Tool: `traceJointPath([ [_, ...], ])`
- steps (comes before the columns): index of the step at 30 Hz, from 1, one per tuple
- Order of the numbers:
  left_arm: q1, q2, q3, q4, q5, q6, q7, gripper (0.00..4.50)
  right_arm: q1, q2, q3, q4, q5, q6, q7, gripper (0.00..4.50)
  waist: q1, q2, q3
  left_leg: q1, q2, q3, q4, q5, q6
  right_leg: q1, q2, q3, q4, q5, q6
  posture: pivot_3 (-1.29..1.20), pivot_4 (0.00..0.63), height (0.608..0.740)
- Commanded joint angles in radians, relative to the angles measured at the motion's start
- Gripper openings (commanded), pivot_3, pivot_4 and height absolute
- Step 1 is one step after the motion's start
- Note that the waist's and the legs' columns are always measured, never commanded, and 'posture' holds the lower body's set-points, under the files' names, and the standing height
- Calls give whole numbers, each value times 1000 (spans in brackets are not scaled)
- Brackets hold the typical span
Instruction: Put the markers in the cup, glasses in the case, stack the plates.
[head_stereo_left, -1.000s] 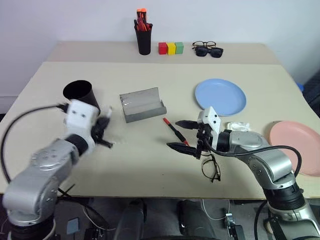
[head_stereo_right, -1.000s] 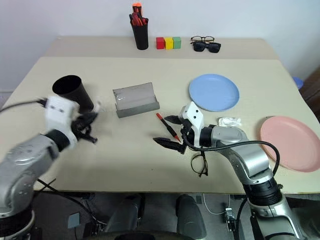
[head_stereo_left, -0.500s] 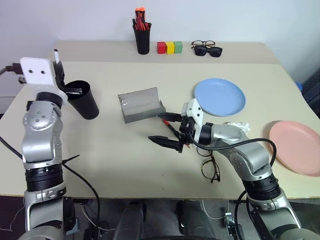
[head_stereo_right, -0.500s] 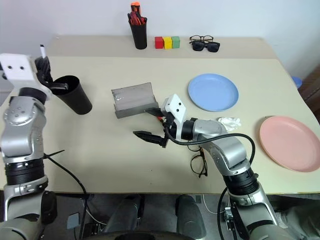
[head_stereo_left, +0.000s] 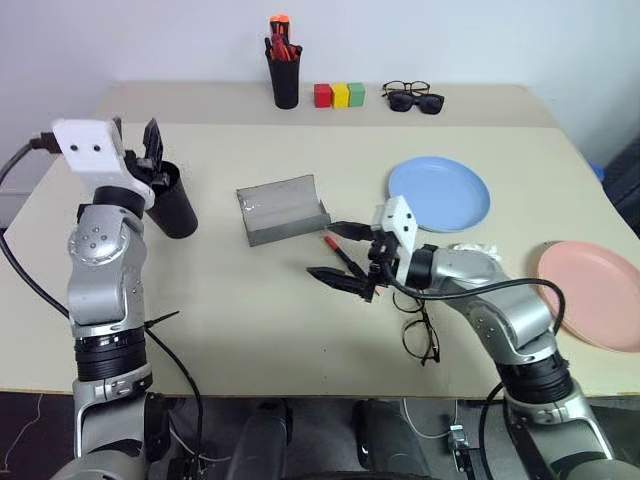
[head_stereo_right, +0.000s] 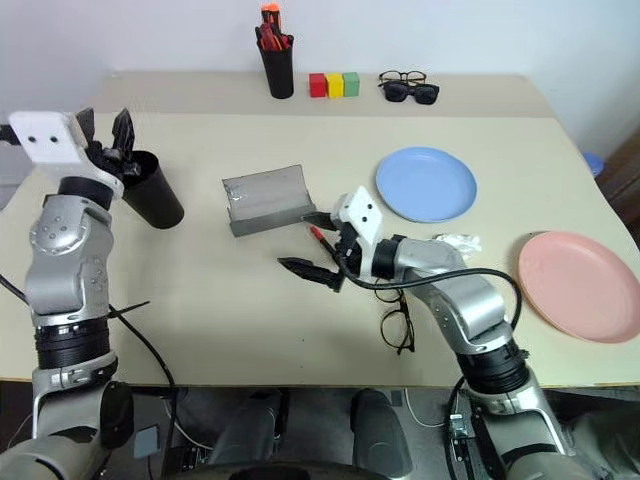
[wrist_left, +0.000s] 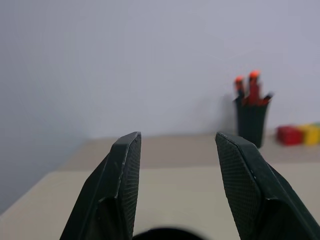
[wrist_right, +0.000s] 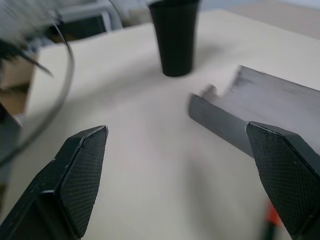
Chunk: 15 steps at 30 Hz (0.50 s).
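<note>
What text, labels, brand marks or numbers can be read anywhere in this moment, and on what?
None can be read. The cup, case, blue plate, pink plate, pen pot and coloured blocks show no legible writing; any print on the red-ended marker is too small to read.

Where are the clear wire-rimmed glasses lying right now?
In the left eye view the glasses lie near the table's front edge, right of centre, just beneath the right arm, with the pink plate farther right.

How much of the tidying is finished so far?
Nothing visibly finished. The left gripper hangs open over the wide black plastic cup; its contents are hidden. The open right gripper straddles the black red-ended marker on the table. Wire-rimmed clear glasses lie outside the open grey case; the light blue plate and pink plate sit apart.
</note>
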Motion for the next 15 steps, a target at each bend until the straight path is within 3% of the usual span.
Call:
traceJointPath([
  [1,1,36,-184,-149,-125,341,-77,3383,14,-60,-78,11,-12,-32,19,4500,-2,0,0,0,0,0,0,0,0,1,0,0,0,0,0,0,150,740],
  [3,-7,42,-251,-152,-160,461,-103,4385,26,-97,-104,34,-24,-45,29,4500,-11,0,0,1,0,0,0,0,0,1,0,0,0,0,0,0,150,740],
  [5,-12,92,-371,-120,-89,380,-195,4449,48,-131,-128,49,-33,-58,40,4500,-18,0,0,2,1,0,0,0,0,0,2,1,2,0,0,0,150,740],
  [9,-46,229,-624,42,123,-84,-567,4449,89,-174,-154,65,-41,-75,59,4500,-30,2,1,2,2,0,-1,0,0,-1,4,1,3,-1,-2,0,150,740],
  [15,-288,141,-773,479,221,-397,-946,4449,147,-204,-189,33,-23,-58,77,4500,-6,2,1,1,2,2,1,0,0,0,3,2,0,-1,-2,0,150,740],
])
